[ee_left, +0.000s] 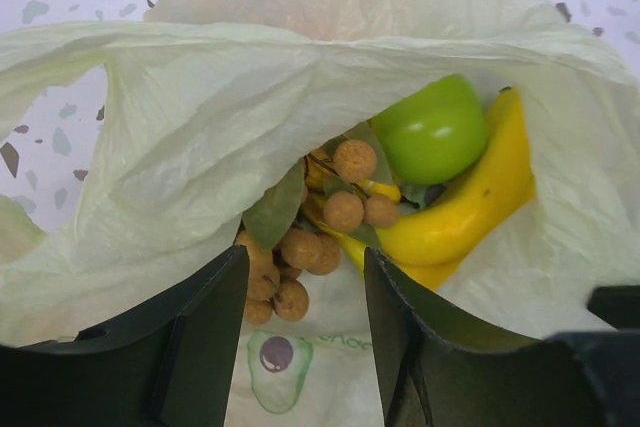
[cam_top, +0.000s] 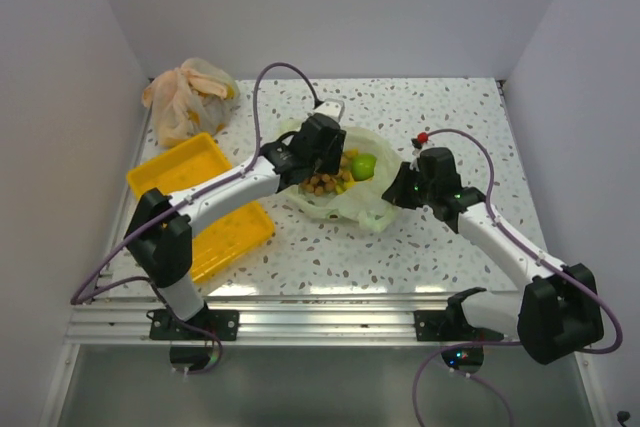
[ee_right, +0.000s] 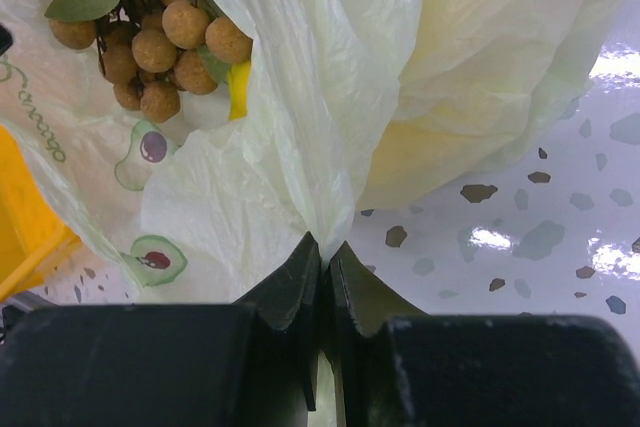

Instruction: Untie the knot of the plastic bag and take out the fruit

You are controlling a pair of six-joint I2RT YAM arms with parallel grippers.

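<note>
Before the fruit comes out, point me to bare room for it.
Free: the bed of the yellow tray, left of the plastic bag; the far right stretch of the table, beyond the right hand; the near strip between the arms. Crowded: the centre, where the left hand hovers at the bag's mouth, and the far left corner holding the orange-beige bag.

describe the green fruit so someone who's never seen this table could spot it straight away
Start at the pale green plastic bag lying open mid-table between the two arms. Inside its mouth, the green fruit sits beside a yellow banana and a cluster of small brown fruits. It is the only smooth, glossy, bright green ball there.
</note>
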